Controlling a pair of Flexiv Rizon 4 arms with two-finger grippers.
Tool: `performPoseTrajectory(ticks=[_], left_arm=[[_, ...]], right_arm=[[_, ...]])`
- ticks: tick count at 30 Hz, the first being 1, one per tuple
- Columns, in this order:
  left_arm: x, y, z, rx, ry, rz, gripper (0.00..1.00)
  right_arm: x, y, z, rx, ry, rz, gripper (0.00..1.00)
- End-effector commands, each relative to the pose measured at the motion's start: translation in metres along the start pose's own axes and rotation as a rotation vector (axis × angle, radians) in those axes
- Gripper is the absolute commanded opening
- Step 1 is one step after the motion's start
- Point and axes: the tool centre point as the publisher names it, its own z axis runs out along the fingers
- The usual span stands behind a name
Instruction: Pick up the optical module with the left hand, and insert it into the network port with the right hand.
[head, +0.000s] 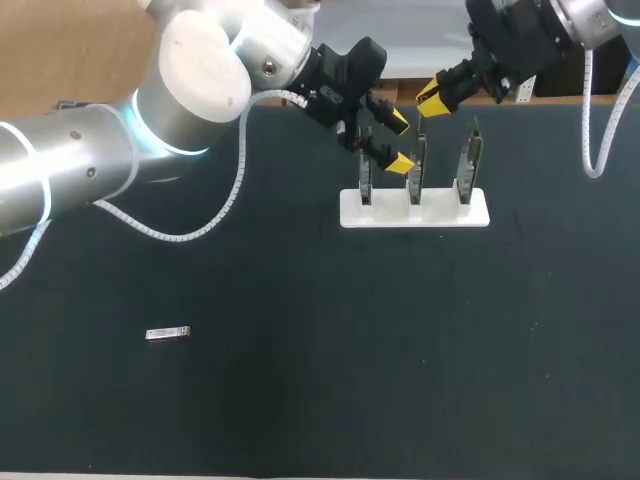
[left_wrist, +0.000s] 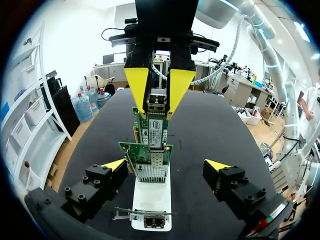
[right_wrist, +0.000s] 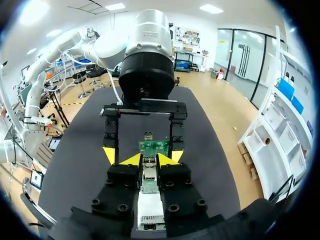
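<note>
Flat on table (head: 300, 400), robot's left: optical module (head: 168, 334), long axis L–R across the head view.
Which end leads can't be told. It is set well apart from white stand (head: 415, 210) w/ three upright cards (head: 417, 170). L gripper (head: 398, 142) is spread wide astride the cards; R gripper (head: 432, 97) fingers are held narrow, clamped on a silver piece (left_wrist: 156, 102) above a card.

Light: bright, even, from overhead. Black table (head: 300, 400): matte, dark, shadows soft. White card stand (head: 414, 210): brightest thing on it. Sheen on the white shell of the left arm (head: 205, 60). Between the fingers of the left gripper (left_wrist: 166, 165), the network card (left_wrist: 150, 155) is evenly lit, its metal port glinting.
</note>
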Motion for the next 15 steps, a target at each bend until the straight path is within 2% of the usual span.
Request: performPoseTrajectory(ticks=[1, 15], left_arm=[[-0.0003, 0.0016, 0.0001, 0.002, 0.002, 0.0, 1.0], [-0.0003, 0.0016, 0.0001, 0.002, 0.002, 0.0, 1.0]], right_arm=[[0.0043, 0.0005, 0.0049, -0.001, 0.005, 0.0, 0.0], [-0.0002, 0.0024, 0.0012, 0.01, -0.008, -0.014, 0.0]])
